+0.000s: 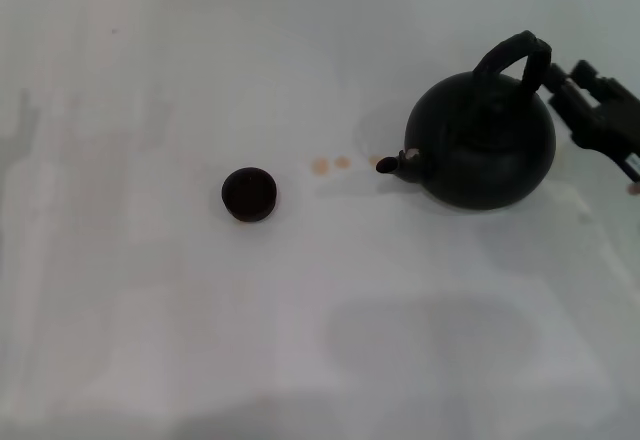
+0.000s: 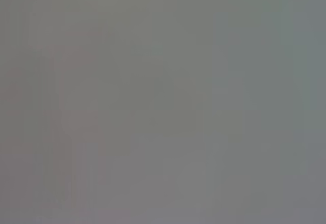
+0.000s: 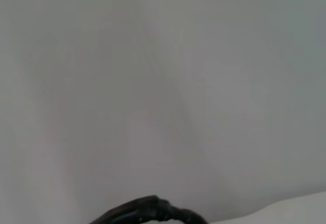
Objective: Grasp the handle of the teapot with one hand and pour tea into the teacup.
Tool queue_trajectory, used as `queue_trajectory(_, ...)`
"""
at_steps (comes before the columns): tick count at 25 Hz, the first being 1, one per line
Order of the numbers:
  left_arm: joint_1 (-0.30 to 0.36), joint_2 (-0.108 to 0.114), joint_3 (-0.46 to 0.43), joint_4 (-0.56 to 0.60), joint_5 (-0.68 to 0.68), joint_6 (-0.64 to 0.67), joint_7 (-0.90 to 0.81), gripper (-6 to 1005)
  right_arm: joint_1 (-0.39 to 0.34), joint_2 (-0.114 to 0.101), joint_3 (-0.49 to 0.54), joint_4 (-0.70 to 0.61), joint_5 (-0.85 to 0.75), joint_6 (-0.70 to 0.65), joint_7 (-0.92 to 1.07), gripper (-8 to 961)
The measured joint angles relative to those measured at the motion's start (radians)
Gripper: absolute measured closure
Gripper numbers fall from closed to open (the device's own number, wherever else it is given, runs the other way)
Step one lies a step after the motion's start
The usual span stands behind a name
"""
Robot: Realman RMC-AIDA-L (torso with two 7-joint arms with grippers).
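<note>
Black teapot (image 1: 485, 145), right gripper (image 1: 575, 90) at handle (image 1: 510, 55)

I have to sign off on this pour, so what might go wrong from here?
1. The right tool is opening and leaving the black arched handle of the round matte-black teapot; whether its grip is secure cannot be seen, so the pot might slip when lifted.
2. The tiny dark round teacup stands well apart from the spout and is small, so tea may miss it. Pale drops already mark the white table.
</note>
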Motion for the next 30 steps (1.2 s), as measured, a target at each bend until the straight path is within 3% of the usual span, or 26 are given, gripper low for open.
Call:
queue_trajectory(3, 0.000, 0.000, 0.000, 0.000, 0.000, 0.000, 0.000, 120, -0.006, -0.001, 0.028, 0.047, 0.001, -0.060, 0.001, 479)
queue_trajectory(12, 0.000, 0.002, 0.000, 0.004, -0.001, -0.001, 0.000, 120, -0.005, 0.002, 0.161, 0.136, 0.002, -0.148, -0.092, 487)
queue_trajectory(19, 0.002, 0.001, 0.000, 0.005, -0.002, -0.004, 0.000, 121, 0.019, 0.015, 0.267, 0.136, 0.004, -0.132, -0.249, 433)
queue_trajectory(25, 0.003, 0.000, -0.004, 0.002, -0.005, -0.003, 0.000, 120, 0.067, 0.012, 0.283, 0.137, 0.064, -0.062, -0.284, 368)
queue_trajectory(28, 0.002, 0.000, -0.002, 0.001, -0.006, -0.004, 0.000, 120, 0.098, 0.009, 0.283, 0.137, 0.105, 0.000, -0.292, 173)
queue_trajectory(30, 0.002, -0.001, -0.001, 0.000, -0.005, -0.005, 0.000, 120, 0.119, 0.007, 0.283, 0.144, 0.108, 0.023, -0.295, 133)
